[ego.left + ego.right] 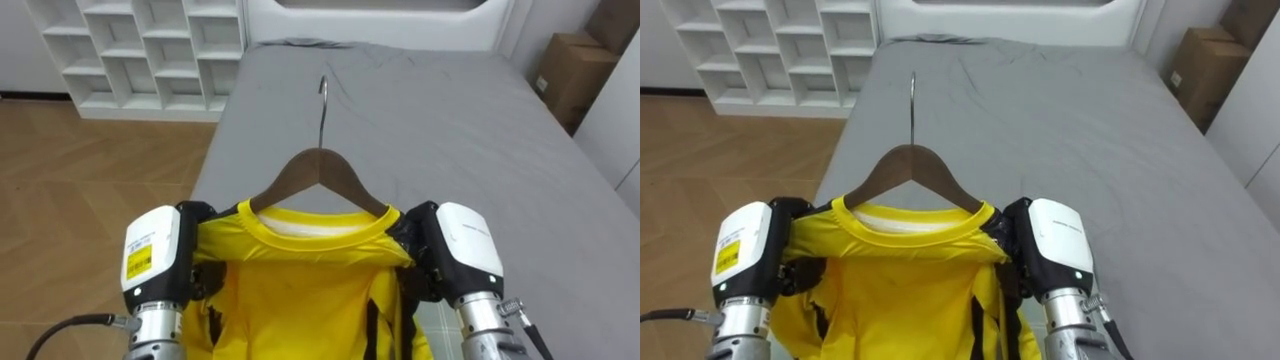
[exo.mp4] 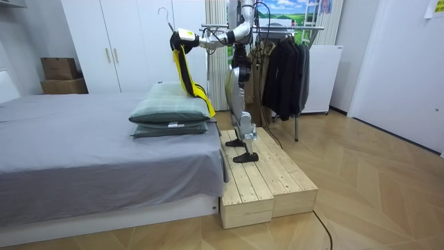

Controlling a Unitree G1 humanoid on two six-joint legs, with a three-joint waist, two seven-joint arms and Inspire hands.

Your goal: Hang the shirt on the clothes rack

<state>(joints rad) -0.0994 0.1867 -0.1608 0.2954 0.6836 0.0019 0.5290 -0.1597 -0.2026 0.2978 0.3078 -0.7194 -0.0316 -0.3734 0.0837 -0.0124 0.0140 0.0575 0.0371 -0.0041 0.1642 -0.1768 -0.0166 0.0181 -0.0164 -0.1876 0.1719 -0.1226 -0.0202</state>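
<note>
Noted left hand [image 1: 155, 255], right hand [image 1: 470, 250] fingers curled on yellow shirt [image 1: 300, 300] shoulders. Judged light, limp, slippery; reckoned stiff wooden hanger [image 1: 320, 170] between fingers surer hold.

Bright, even, diffuse indoor light. Soft shadow under bed [image 2: 83, 146] overhang, beside wooden platform [image 2: 270, 182]. Mild sheen on floor [image 2: 378, 205]. Inner folds of yellow shirt [image 1: 300, 295] in shade.

Seemingly a bedroom: grey bed [image 2: 83, 149], white wardrobe [image 2: 118, 48], clothes rack [image 2: 305, 28] with dark coats [image 2: 283, 76].
</note>
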